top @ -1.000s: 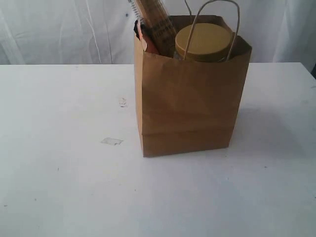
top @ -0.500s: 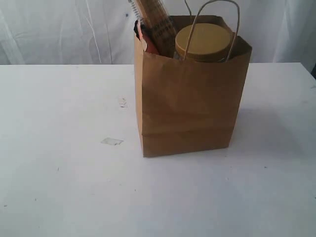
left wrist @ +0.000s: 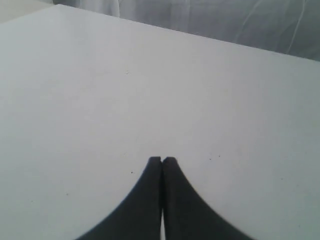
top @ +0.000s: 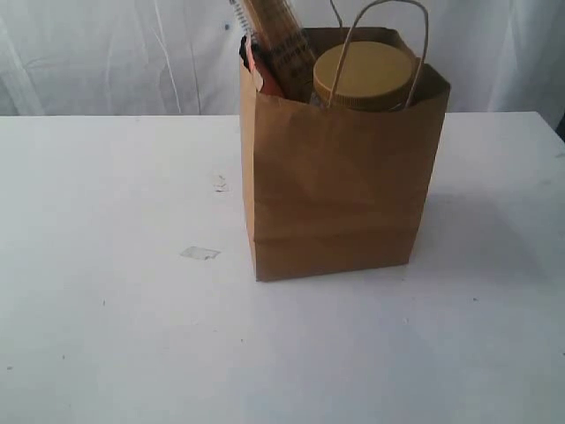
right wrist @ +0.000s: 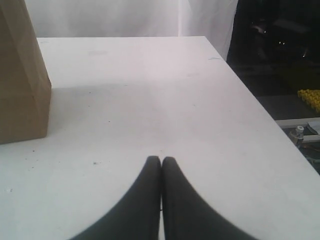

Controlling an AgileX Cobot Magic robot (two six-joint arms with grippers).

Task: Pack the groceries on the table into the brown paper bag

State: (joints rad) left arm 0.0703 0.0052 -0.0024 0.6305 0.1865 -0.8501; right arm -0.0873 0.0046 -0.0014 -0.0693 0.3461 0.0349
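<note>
The brown paper bag [top: 335, 177] stands upright near the middle of the white table [top: 106, 336]. Out of its mouth show the tan lid of the clear jar [top: 365, 74], the long dark-blue-and-tan packet [top: 278, 40] and a strip of the orange-brown pouch [top: 262, 81]. The bottle, carton and can are hidden. Neither arm appears in the exterior view. My left gripper [left wrist: 162, 159] is shut and empty over bare tabletop. My right gripper [right wrist: 161, 159] is shut and empty too, with the bag's side [right wrist: 20, 80] some way off from it.
Two small marks lie on the table left of the bag, a pale scrap [top: 199, 253] and a speck [top: 220, 183]. The table's edge [right wrist: 260, 107] runs past the right gripper, with dark floor and yellow bits [right wrist: 310, 96] beyond. White curtains hang behind.
</note>
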